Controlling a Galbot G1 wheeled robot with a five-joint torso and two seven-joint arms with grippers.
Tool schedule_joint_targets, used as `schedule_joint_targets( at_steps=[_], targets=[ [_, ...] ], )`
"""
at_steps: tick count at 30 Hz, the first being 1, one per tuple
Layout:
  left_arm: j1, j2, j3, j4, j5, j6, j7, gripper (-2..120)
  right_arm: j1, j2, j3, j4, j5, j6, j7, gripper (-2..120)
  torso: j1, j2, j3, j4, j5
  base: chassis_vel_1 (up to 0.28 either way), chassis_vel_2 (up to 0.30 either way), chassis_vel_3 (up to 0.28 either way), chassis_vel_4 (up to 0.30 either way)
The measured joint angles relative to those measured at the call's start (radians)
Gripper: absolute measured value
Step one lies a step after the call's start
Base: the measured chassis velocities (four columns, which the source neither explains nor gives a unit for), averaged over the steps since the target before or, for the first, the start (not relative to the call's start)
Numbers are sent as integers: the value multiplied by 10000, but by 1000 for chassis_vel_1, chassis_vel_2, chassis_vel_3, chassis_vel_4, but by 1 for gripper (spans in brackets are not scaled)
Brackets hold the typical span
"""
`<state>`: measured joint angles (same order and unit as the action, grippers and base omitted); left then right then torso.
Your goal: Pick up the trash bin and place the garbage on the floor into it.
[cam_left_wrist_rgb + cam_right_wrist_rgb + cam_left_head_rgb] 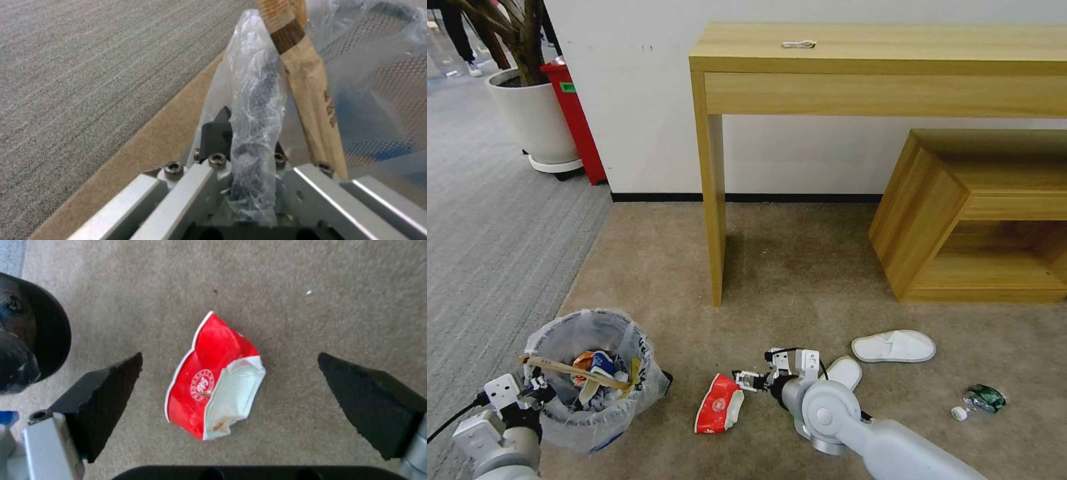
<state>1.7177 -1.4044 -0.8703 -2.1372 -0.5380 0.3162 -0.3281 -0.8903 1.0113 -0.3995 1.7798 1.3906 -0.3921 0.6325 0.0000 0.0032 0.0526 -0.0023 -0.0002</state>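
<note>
Directly beneath my right hand (229, 380) lies one crushed red-and-white paper cup (213, 380), flat on the beige floor (311, 306); my two black fingers (106, 396) are spread wide apart on either side of it, touching nothing. Just beyond that hand two white slippers (894, 347) rest on the carpet, and farther to its right sits one small green bottle (984, 398) beside one white cap (958, 413). My left hand (534, 393) is clamped on the bagged rim of the one trash bin (594, 427). Near its grip one wooden stick (577, 371) lies across the bin's mouth, over several pieces of litter inside.
</note>
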Motion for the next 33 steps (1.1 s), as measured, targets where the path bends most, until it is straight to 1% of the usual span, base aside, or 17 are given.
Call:
schedule_joint_targets(
  at_steps=[5,9,11,12,23,33],
  targets=[
    [-12,-45,21,102,78,-110,31,1,29,418,-180,-549,-27,-68,-6,100,0,-1,0,0,0,0,0,0,0],
    [36,-87,27,129,145,-169,64,1,35,696,-324,-881,-166,50,-143,100,0,0,1,0,-1,0,0,0,0],
    [50,-111,27,144,184,-195,69,1,37,1004,-448,-1094,-215,152,-152,100,0,0,0,1,1,0,0,0,0],
    [50,-111,27,144,184,-195,69,1,37,1004,-448,-1094,-215,152,-152,100,0,0,0,1,1,0,0,0,0],
    [126,-188,0,103,241,-275,74,1,96,1905,-822,-1822,-490,331,98,100,0,0,1,0,0,0,0,0,0],
    [175,-222,-20,42,263,-340,81,1,156,2158,-1127,-2544,-1014,611,-23,100,0,0,1,0,0,0,0,0,0]
  ],
)
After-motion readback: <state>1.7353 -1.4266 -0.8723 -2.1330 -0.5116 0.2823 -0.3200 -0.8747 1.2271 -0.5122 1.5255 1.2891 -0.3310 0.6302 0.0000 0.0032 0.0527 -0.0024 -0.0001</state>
